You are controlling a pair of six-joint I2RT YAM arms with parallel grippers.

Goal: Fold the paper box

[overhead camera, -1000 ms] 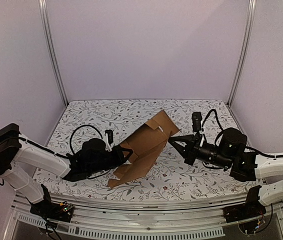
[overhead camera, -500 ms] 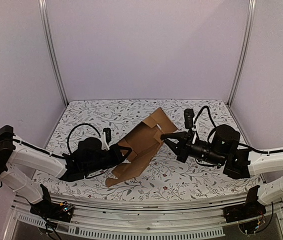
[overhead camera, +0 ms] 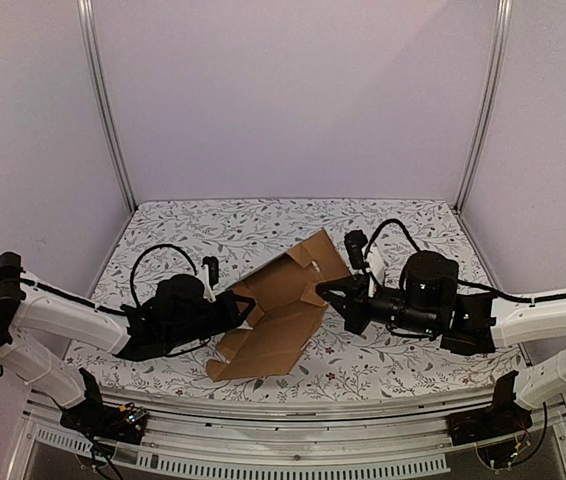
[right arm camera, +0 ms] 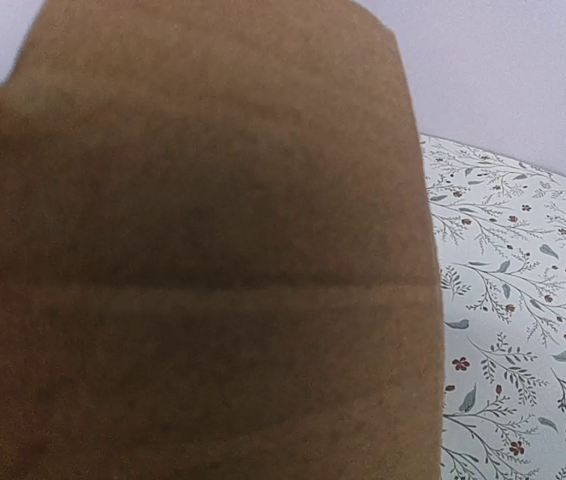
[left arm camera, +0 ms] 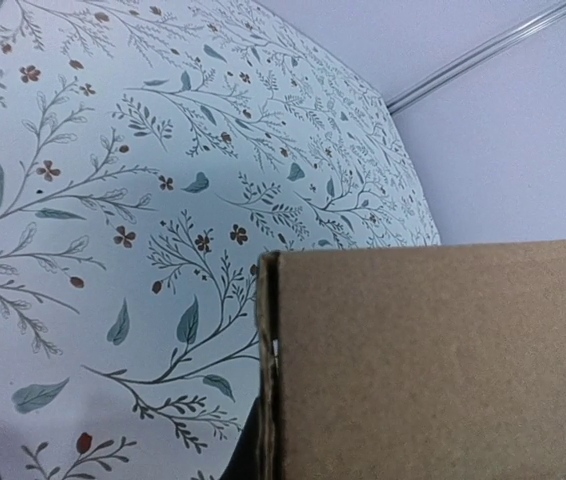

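Observation:
The paper box (overhead camera: pixel 278 318) is a brown cardboard sheet, partly folded, resting tilted on the flowered table (overhead camera: pixel 213 225). My left gripper (overhead camera: pixel 242 305) is shut on its left edge. My right gripper (overhead camera: pixel 330 296) is shut with nothing in it, and its tip presses against the box's right side below the raised upper flap (overhead camera: pixel 323 250). In the left wrist view a doubled cardboard edge (left arm camera: pixel 268 370) and a flat panel fill the lower right, hiding the fingers. Cardboard (right arm camera: pixel 213 250) blocks nearly all of the right wrist view, so those fingers are hidden too.
Metal frame posts stand at the back left (overhead camera: pixel 103 100) and back right (overhead camera: pixel 483 100), with pale walls behind. A black cable loop (overhead camera: pixel 158 255) rises over the left arm. The table's near edge meets an aluminium rail (overhead camera: pixel 283 405).
The right arm has moved left until its shut tip met the box. The box's upper flap has been pushed over to the left and the sheet sits lower. The left gripper keeps its hold.

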